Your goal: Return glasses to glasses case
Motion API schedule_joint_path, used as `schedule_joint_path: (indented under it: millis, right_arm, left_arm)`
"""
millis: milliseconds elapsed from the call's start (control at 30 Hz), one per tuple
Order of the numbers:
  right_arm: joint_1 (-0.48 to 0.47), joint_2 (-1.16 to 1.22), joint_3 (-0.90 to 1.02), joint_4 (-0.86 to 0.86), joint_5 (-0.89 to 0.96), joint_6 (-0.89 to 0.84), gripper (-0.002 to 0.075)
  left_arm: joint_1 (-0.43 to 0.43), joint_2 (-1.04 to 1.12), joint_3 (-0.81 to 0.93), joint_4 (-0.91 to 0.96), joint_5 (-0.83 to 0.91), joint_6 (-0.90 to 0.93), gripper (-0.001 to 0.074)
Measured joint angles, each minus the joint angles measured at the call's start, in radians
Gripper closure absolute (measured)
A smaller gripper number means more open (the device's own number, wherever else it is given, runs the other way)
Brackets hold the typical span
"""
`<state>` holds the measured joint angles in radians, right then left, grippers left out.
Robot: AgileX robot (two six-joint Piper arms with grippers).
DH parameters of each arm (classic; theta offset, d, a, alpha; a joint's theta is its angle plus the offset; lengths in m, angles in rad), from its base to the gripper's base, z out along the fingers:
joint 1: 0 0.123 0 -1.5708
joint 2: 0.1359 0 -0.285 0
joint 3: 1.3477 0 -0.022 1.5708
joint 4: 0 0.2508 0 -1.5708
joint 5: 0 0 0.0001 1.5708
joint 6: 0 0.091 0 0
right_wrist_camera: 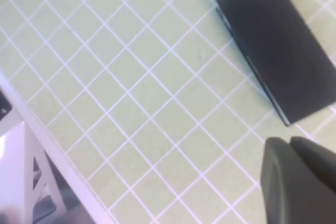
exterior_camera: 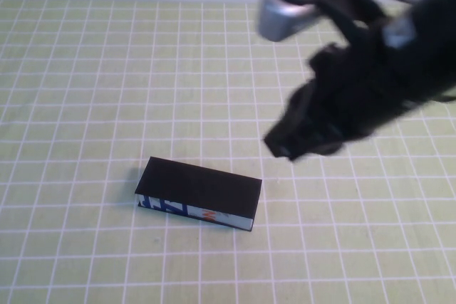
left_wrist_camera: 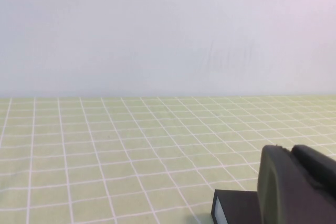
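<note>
The glasses case (exterior_camera: 199, 189) lies shut on the green grid mat near the middle, black lid up, its blue and orange printed edge facing me. The glasses show in no view. My right gripper (exterior_camera: 285, 146) hangs blurred in the air above the mat, to the right of the case and a little behind it. In the right wrist view the right gripper (right_wrist_camera: 286, 141) is shut on nothing, with the case (right_wrist_camera: 278, 45) apart from it. My left gripper (left_wrist_camera: 287, 149) is also shut and empty, well above the mat, and a corner of the case (left_wrist_camera: 233, 208) shows behind it.
The green grid mat (exterior_camera: 85, 105) covers the table up to a white wall (left_wrist_camera: 157, 30) at the back. The right arm's silver wrist camera (exterior_camera: 285, 16) sticks up at the back right. The right wrist view shows the table's edge and a white frame (right_wrist_camera: 21, 182) beyond it.
</note>
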<state>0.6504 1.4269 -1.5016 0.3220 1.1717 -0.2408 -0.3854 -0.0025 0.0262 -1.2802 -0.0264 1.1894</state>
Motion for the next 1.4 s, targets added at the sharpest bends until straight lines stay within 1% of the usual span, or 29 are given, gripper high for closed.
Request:
schedule_joint_path:
  millis: [100,233,300,467,567,733,800,1000,1067,1133,1267,1400]
  right_arm:
    - [0.000,-0.144,0.128,-0.011,-0.065,0.009,0.0737]
    - [0.000,-0.336,0.329,-0.011,-0.205,0.012,0.0737]
    - [0.000,-0.436,0.447,-0.011,-0.290,0.019,0.0737]
    - [0.000,-0.653,0.745,0.000,-0.583,0.035,0.0737]
    - [0.000,-0.746,0.889,0.049,-0.681,0.035,0.0737]
    - [0.000,-0.827,1.049,0.082,-0.767,0.035,0.0737]
    - [0.000,-0.833,1.092,0.089,-0.843,0.035,0.0737]
    - [-0.002,-0.819,1.247,0.078,-1.145,0.035,0.0737]
    - [-0.039,-0.836,1.313,0.075,-1.233,0.035,0.0737]
    - [-0.109,-0.868,1.371,0.075,-1.270,0.035,0.0737]
    - [-0.284,-0.991,1.485,0.064,-1.272,0.024,0.0737]
    - [-0.410,-1.173,1.526,0.057,-1.198,-0.004,0.0738]
  left_arm:
    - [0.000,0.000,0.000,0.000,-0.001,0.002,0.0737]
    - [0.000,0.000,0.000,0.000,-0.001,0.002,0.0737]
    - [0.000,0.000,0.000,0.000,-0.001,0.002,0.0737]
    - [0.000,0.000,0.000,0.000,-0.001,0.004,0.0737]
    - [0.000,0.000,0.000,0.000,-0.001,0.004,0.0737]
    - [0.000,0.000,0.000,0.000,-0.001,0.004,0.0737]
    - [0.000,0.000,0.000,0.000,-0.001,0.004,0.0737]
    - [0.000,0.000,0.000,0.000,-0.001,0.004,0.0737]
    - [0.000,0.000,0.000,0.000,-0.001,0.004,0.0737]
    - [0.000,0.000,0.000,0.000,-0.001,0.004,0.0737]
    - [0.000,0.000,0.000,0.000,-0.005,0.004,0.0737]
    - [0.000,0.000,0.000,0.000,-0.007,0.004,0.0737]
